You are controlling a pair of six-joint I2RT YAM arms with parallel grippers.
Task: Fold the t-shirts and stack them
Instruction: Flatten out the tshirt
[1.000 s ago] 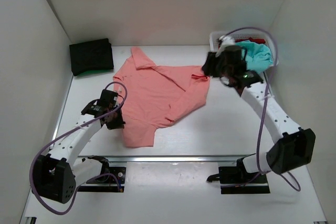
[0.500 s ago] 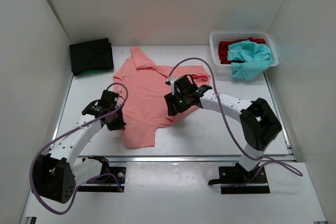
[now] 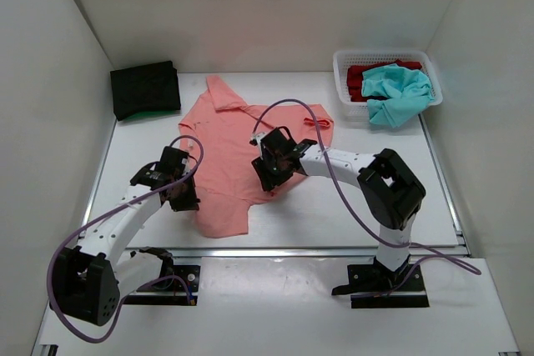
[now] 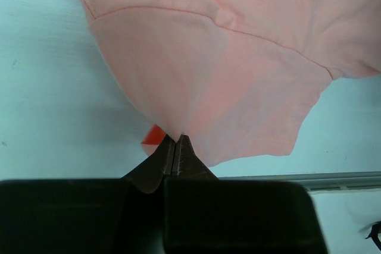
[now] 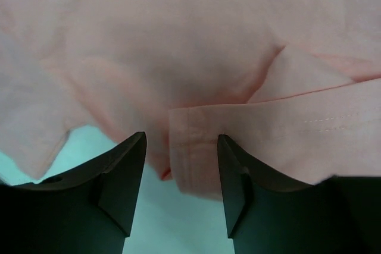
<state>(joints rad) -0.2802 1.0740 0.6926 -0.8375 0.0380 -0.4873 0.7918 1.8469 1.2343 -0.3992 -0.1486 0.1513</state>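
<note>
Across the white tabletop's [image 3: 334,206] middle lies the salmon-pink t-shirt [image 3: 225,139], with bare surface to its right and front. Left fingers [image 4: 169,157] pinch shut on its near-left edge; right fingers [image 5: 122,176] stand open astride a folded hem. Back left sits a folded black t-shirt [image 3: 146,89]; in the back-right basket [image 3: 340,64], a teal t-shirt [image 3: 400,89] half hides a red t-shirt [image 3: 360,79].

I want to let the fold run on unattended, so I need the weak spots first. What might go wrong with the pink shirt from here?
1. The right gripper stands open around a folded hem of the pink shirt. When it closes, it may catch only the hem's tip, or grab extra layers underneath.
2. The left gripper pinches just a small peak of the shirt's edge, so a firm pull might slip the cloth free.
</note>
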